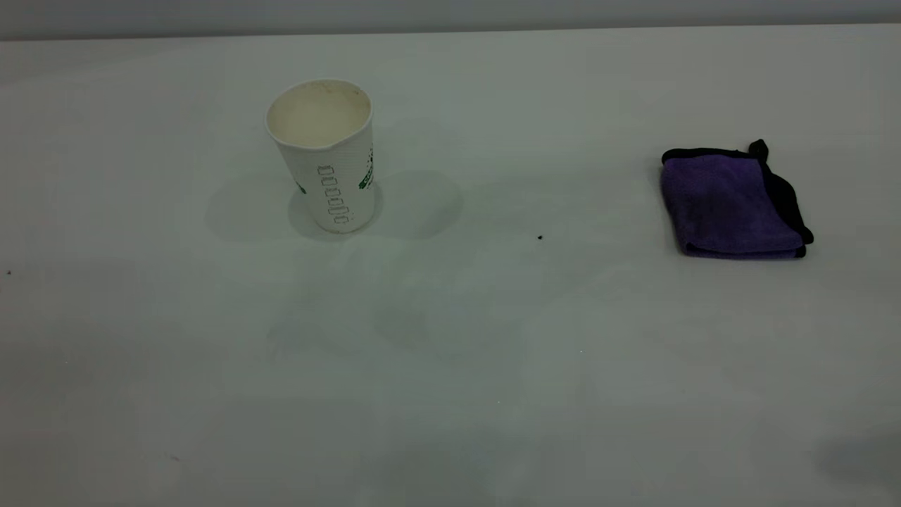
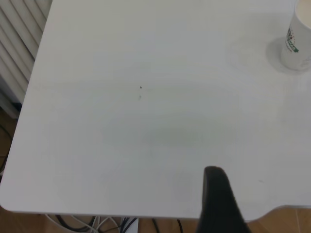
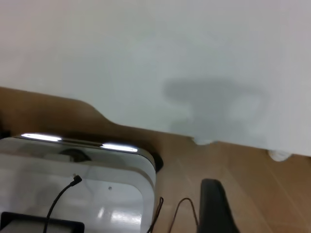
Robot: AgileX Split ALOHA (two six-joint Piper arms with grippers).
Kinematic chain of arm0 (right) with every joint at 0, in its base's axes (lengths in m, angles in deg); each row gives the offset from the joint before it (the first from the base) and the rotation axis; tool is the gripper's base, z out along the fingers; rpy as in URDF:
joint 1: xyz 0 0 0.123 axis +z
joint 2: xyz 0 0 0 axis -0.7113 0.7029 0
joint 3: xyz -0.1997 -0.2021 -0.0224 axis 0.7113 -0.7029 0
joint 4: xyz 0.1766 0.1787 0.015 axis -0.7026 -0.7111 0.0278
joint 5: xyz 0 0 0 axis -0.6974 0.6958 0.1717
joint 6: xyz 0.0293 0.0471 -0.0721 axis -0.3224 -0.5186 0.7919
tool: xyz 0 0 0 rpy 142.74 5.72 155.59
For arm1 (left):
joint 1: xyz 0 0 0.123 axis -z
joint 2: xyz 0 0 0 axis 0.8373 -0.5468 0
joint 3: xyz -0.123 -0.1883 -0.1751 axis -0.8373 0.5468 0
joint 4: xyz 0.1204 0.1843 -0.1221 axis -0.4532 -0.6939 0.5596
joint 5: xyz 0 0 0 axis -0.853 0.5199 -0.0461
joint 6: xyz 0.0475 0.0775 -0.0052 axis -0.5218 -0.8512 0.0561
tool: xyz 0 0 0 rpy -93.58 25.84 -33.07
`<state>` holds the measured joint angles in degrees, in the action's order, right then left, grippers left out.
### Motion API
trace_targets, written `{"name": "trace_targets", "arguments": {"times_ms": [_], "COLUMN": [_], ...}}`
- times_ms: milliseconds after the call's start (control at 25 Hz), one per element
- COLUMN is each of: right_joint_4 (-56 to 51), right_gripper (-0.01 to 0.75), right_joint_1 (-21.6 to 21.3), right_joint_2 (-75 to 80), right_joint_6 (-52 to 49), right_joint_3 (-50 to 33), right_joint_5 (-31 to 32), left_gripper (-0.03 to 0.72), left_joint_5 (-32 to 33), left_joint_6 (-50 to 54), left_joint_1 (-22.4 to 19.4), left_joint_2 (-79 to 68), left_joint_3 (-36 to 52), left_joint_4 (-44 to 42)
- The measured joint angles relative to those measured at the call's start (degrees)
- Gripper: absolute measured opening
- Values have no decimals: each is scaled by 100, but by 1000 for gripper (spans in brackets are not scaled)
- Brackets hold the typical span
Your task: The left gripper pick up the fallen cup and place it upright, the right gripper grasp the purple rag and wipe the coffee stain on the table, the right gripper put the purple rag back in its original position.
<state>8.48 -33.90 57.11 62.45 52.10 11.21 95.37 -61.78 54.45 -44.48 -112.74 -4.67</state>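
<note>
Upright cup (image 1: pixel 325 156), open table (image 1: pixel 450 352) around.

Stood upright toward the left: paper cup (image 1: pixel 325 156). Lay folded well apart at right: purple rag (image 1: pixel 732 203). Between them, bare white table (image 1: pixel 450 366), one tiny dark speck (image 1: pixel 540 237).

ribbed paper cup (image 1: pixel 325 156), fuzzy purple rag (image 1: pixel 732 204)

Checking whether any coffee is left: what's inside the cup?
The upright cup shows only a cream inner wall with faint brownish specks near the rim; no liquid is visible. Its bottom is hidden from this angle.
</note>
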Motion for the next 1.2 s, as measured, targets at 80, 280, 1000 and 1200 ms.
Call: {"name": "trace_targets", "arguments": {"times_ms": [80, 280, 1000, 1200], "right_joint_4": [-10, -10, -64, -64], "right_gripper": [520, 520, 520, 520], "right_joint_1": [0, 0, -541, -648], "right_joint_2": [-425, -1288, -3177, -3658], "right_joint_6": [-34, -41, -52, -52], "right_joint_3": [-355, -573, -572, -572], "right_joint_5": [-56, -46, 27, 52], "left_gripper": [504, 504, 504, 504], "left_joint_5": [0, 0, 0, 0], "left_joint_6": [0, 0, -6, -6], "left_joint_1": [0, 0, 0, 0], "left_joint_2": [0, 0, 0, 0], "left_joint_3": [0, 0, 0, 0], "left_joint_4": [0, 0, 0, 0]}}
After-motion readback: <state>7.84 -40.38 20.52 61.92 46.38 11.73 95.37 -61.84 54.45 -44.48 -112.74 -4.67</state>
